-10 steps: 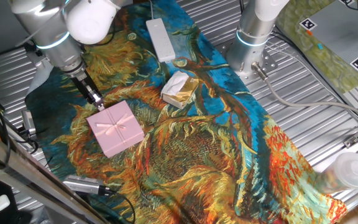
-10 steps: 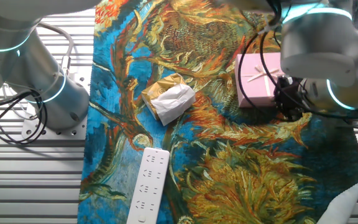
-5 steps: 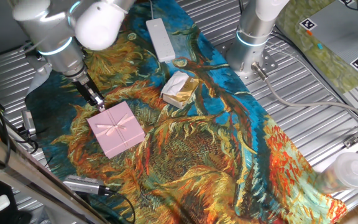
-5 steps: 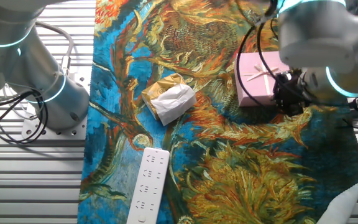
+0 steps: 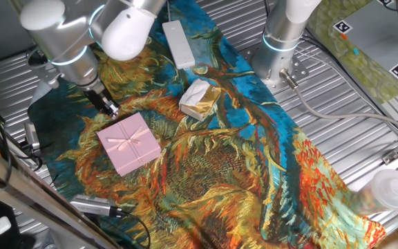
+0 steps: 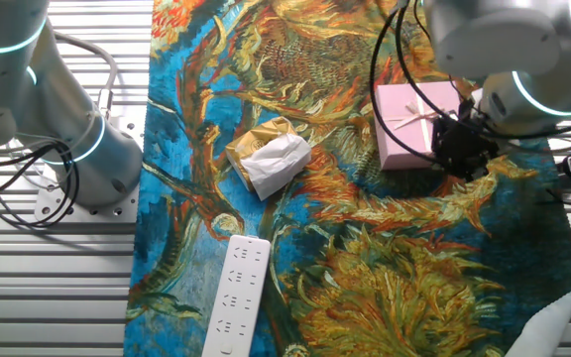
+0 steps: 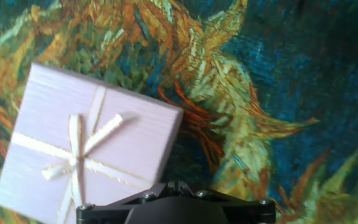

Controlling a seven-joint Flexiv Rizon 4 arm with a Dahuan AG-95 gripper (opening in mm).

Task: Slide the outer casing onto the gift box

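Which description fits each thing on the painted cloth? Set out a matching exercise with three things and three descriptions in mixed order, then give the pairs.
Things:
1. outer casing
2. foil packet
3. white power strip

Descriptions:
A. long and flat, at the cloth's edge
B. pale pink, with a ribbon bow on top
C. crumpled white and gold

Pairs: 1-B, 2-C, 3-A

Outer casing (image 7: 89, 146): lying flat on the patterned cloth (image 7: 260, 81), ribbon bow (image 7: 76, 158) facing up
Gripper: its closed fingers showing at bottom edge
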